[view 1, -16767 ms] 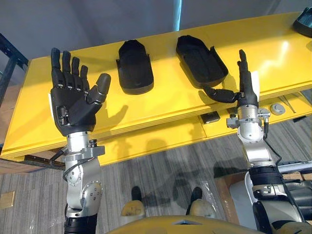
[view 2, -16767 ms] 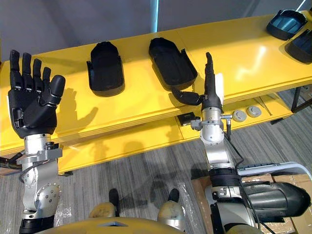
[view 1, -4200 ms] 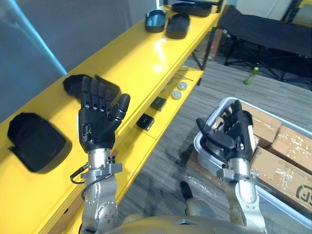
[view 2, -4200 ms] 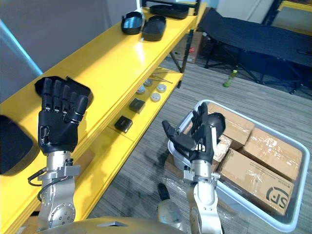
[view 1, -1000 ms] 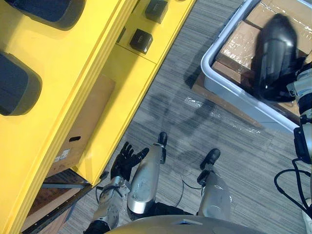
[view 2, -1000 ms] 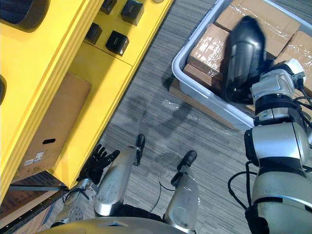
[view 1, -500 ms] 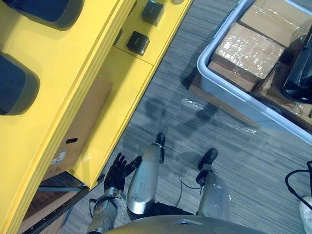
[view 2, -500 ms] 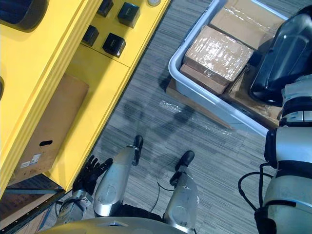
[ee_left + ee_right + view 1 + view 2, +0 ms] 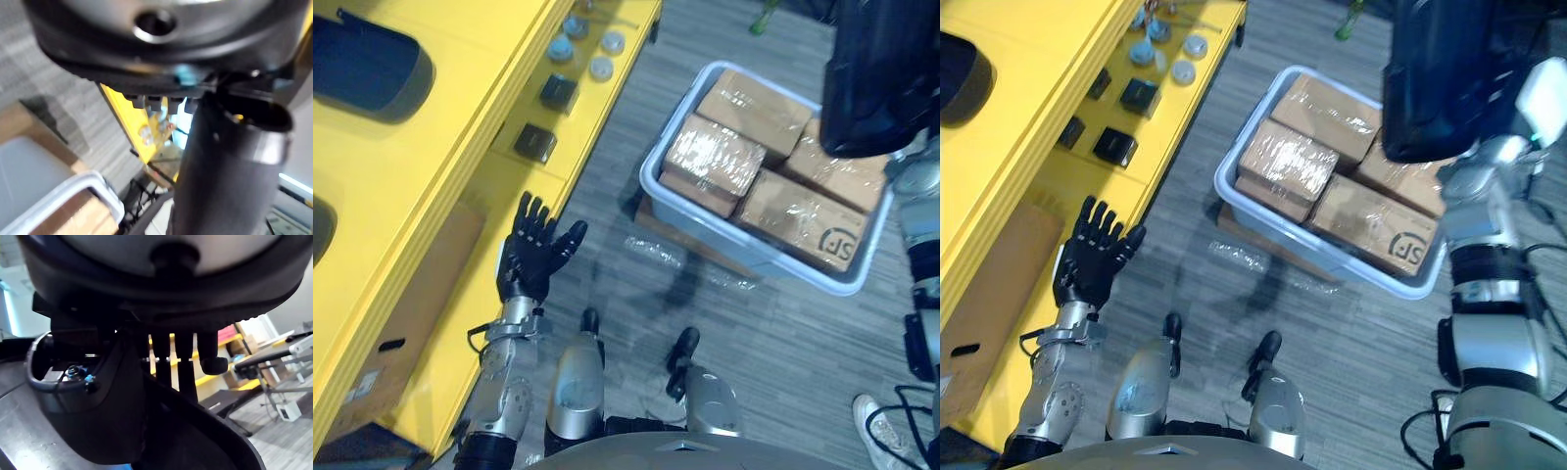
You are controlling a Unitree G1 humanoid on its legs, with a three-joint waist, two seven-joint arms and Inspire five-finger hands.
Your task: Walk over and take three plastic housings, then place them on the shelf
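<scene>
I see one black housing held aloft in my right hand, two more housings lying on the yellow shelf.

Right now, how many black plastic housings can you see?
3. Far housing and near housing on the yellow shelf, third housing in the right hand; others may be hidden.

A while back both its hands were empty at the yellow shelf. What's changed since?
The robot turned from the yellow shelf to the grey bin. Its right hand took hold of a plastic housing and raised it high. The left hand, hanging low a second ago, came up, open and empty. The cardboard boxes in the bin and the housings on the shelf stayed put.
</scene>
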